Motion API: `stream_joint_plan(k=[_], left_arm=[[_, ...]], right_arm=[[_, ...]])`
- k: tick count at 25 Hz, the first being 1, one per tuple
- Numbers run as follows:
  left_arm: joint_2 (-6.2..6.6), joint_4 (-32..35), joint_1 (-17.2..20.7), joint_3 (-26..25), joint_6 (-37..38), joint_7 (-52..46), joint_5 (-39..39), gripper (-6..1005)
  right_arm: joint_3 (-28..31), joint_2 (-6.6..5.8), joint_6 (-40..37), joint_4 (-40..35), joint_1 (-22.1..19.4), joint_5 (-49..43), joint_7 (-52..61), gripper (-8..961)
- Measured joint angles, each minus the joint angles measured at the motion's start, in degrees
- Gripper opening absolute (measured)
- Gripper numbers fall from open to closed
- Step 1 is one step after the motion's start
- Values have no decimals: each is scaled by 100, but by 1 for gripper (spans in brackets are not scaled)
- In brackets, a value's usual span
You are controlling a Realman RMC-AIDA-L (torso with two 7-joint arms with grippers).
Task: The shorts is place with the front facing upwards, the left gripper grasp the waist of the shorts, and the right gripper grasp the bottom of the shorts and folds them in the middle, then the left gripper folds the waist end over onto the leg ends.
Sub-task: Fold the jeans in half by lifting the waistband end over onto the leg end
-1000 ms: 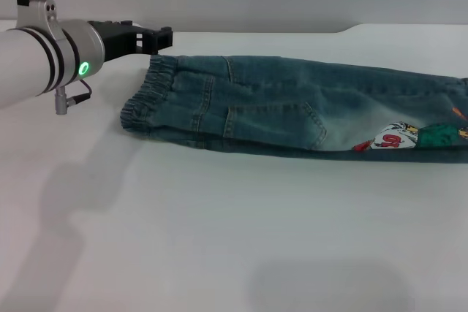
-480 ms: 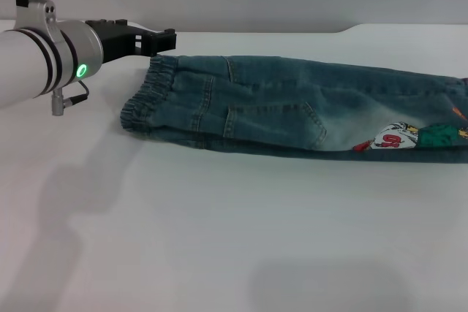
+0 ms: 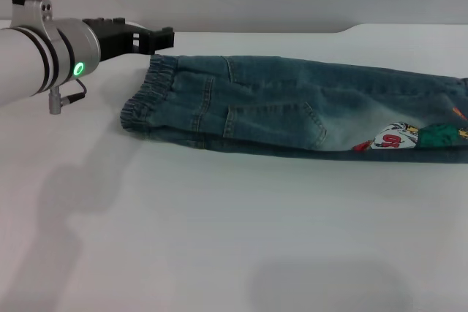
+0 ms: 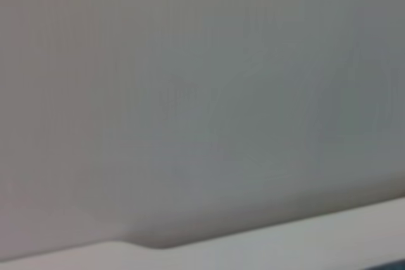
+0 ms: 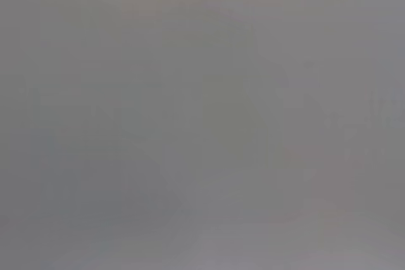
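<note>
The shorts lie folded lengthwise in a long blue-green denim strip across the table in the head view. Their ruched waist is the left end. A colourful cartoon print shows near the right end, and the leg ends run out of the picture on the right. My left gripper, black, on the green-lit white arm, hovers just behind the waist's far corner, apart from the cloth. My right gripper is out of view. The right wrist view shows only a plain grey surface; the left one also shows the white table edge and a bit of denim.
The white table spreads wide in front of the shorts. Its far edge meets a grey wall close behind the shorts and the left gripper.
The left arm has hardly moved; its gripper stays behind the waist. The shorts have not moved.
</note>
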Motion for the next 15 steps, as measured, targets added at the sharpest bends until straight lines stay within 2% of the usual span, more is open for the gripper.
stream_joint_plan(k=[3, 9, 15], left_arm=[[0, 14, 7, 10, 139, 12, 0, 852], [-4, 71, -4, 42, 248, 95, -2, 852], [2, 83, -43, -2, 3, 161, -3, 851]], right_arm=[[-141, -24, 56, -85, 79, -8, -174, 839], [-334, -30, -100, -460, 365, 5, -203, 712], [-595, -32, -237, -854, 667, 113, -186, 450]])
